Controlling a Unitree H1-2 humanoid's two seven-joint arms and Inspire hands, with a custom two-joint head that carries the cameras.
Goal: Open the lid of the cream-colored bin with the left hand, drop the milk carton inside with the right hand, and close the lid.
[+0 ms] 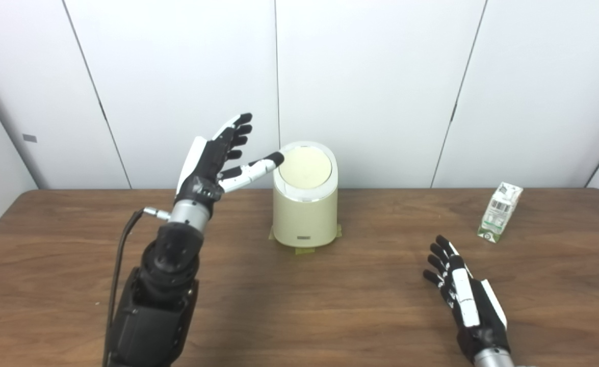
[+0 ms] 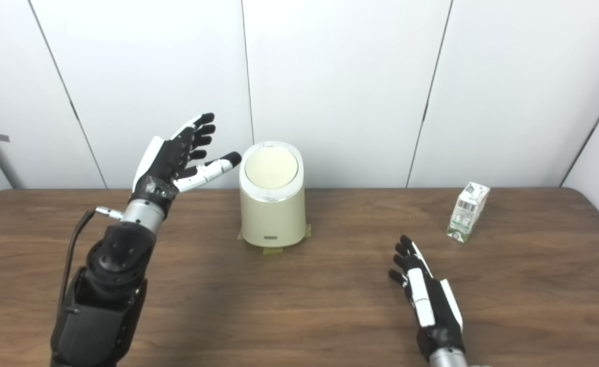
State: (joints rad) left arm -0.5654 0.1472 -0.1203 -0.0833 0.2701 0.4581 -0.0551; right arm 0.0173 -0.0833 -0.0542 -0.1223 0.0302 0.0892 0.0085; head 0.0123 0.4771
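Bin [image 1: 305, 209], cream-colored, stands at centre frame on the wooden table [image 1: 299, 306], toward its far edge, upright, with tape tabs showing at its base. Lid [image 1: 305, 165]: round cream disc set in a white ring, tilted toward the camera, closed. Judgement: probably a push or swing type, light rigid plastic; a press near the rim should tip it. The tape suggests the body is light enough to slide or topple if pushed sideways, so force should go downward, not across.

Left hand [image 1: 217, 163], left of centre and raised level with the bin's top, is spread wide and holds nothing. Its thumb tip [image 1: 278, 158] reaches the lid's left rim in the left eye view; in the right eye view a small gap shows, so contact is uncertain, probably just short.

Milk carton [image 1: 500, 211] stands at right of frame, well apart from the bin, leaning slightly, gable top up. Judgement: small, light, thin card walls; smooth printed faces may be slick, and a hard squeeze would dent it. Best taken across two opposite flat sides at mid-height.

Right hand [image 1: 462, 295], lower right, sits low over the table, fingers extended and apart, empty, near the carton but not touching.
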